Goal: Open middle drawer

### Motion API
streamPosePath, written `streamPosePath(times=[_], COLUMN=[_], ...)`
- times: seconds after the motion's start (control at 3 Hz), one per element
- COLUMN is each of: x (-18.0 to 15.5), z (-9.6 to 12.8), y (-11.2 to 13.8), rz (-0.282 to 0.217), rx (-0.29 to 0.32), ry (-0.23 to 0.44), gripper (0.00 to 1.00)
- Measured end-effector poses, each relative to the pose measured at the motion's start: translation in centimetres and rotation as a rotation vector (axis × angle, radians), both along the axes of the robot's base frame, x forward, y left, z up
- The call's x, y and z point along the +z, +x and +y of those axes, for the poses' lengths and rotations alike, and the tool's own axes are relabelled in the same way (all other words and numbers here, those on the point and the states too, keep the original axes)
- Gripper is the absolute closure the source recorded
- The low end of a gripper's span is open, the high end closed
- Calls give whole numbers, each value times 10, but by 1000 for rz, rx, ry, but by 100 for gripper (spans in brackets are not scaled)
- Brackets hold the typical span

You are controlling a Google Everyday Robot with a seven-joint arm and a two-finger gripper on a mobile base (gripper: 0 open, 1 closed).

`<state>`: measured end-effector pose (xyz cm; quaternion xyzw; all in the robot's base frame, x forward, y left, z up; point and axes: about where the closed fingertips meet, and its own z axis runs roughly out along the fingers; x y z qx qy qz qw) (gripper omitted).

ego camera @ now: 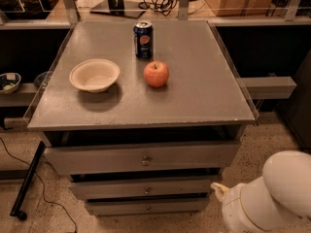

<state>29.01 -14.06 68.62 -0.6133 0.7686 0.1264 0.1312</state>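
The grey cabinet has three drawers stacked at its front. The middle drawer (112,189) is a long, shallow grey front with a small round metal knob (147,190) at its centre, and it sits closed. The wider top drawer (97,159) is above it and the narrowest bottom drawer (116,208) is below it. My white arm (272,198) fills the lower right corner, just right of the middle drawer's end. My gripper's cream-coloured finger is in view, poking out left from the arm's white casing.
On the cabinet top (204,81) stand a white bowl (94,74), a red apple (156,74) and a blue soda can (143,40). A grey rail (267,87) juts out at the right. A black bar (26,183) and a cable lie on the floor at the left.
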Motion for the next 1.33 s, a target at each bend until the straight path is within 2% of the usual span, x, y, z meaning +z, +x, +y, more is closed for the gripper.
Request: streamPosePath(times=[0.33, 0.67, 1.33], x=[-56, -56, -77], z=[0, 0, 23], y=[17, 17, 33], rz=[-17, -17, -59], rx=[-51, -51, -10], ry=[49, 49, 75], gripper=[0, 0, 0])
